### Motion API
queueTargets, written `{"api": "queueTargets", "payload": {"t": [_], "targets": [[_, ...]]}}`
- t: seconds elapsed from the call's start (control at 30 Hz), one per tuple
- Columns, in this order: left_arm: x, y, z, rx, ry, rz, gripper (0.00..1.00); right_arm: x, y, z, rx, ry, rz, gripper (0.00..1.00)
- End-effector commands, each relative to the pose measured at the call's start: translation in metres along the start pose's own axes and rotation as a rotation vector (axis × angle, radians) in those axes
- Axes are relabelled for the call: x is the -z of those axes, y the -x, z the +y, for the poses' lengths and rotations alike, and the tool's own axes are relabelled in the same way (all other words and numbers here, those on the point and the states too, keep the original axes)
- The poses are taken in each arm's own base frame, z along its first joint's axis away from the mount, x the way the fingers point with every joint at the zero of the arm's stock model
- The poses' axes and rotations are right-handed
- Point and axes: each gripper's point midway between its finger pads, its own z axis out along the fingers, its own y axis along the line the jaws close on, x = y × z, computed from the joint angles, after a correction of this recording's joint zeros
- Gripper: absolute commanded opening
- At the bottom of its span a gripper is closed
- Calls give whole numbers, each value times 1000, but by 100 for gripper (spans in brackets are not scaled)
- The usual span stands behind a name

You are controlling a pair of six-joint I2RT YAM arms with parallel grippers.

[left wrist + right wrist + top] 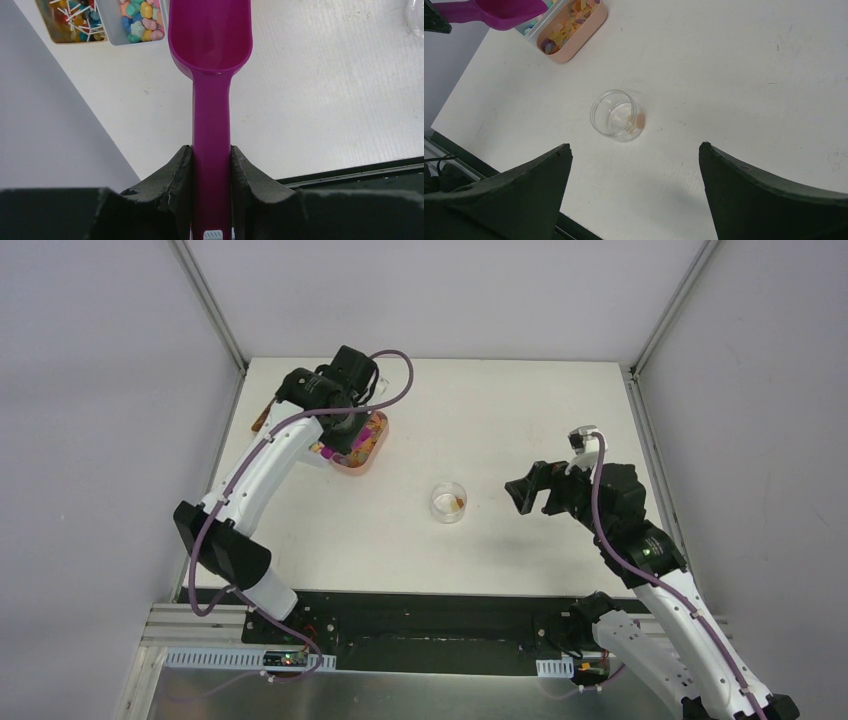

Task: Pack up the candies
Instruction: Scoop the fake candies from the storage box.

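My left gripper point(211, 150) is shut on the handle of a magenta scoop point(210, 45), whose bowl is empty. It hovers by the pink tray point(372, 462) at the back left; the gripper point(345, 425) hides part of the tray from above. The candies point(140, 20) lie in separate trays: pastel pieces in one, orange and mixed pieces point(566, 27) in another. A small clear jar point(618, 115) stands open at the table's middle with one orange and one pale yellow candy point(640, 120) inside. My right gripper point(634, 150) is open and empty, right of the jar point(448, 503).
Another tray holds sweets on white sticks point(70, 20). The edge of a clear object point(416, 17) shows at the top right of the left wrist view. Grey walls stand at the table's left, back and right. A black strip point(420, 615) runs along the near edge.
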Motion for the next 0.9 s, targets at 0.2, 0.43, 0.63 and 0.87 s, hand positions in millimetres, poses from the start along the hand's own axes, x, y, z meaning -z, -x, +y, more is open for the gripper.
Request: {"api": "queueTargets", "payload": {"t": [0.2,0.43,0.63,0.87], "targets": [[-26,-3,14,7,29,122,0,3,10,2,40,8,-19,100],[-45,-9,19,13,6,175,0,2,13,2,45,7,-19,100],[-60,-15,17,-2,-13,222,0,-1,15,2,47,3,-15,100],[-76,-19,17,-8,-19,268,0,-2,15,2,42,2,-11,100]]}}
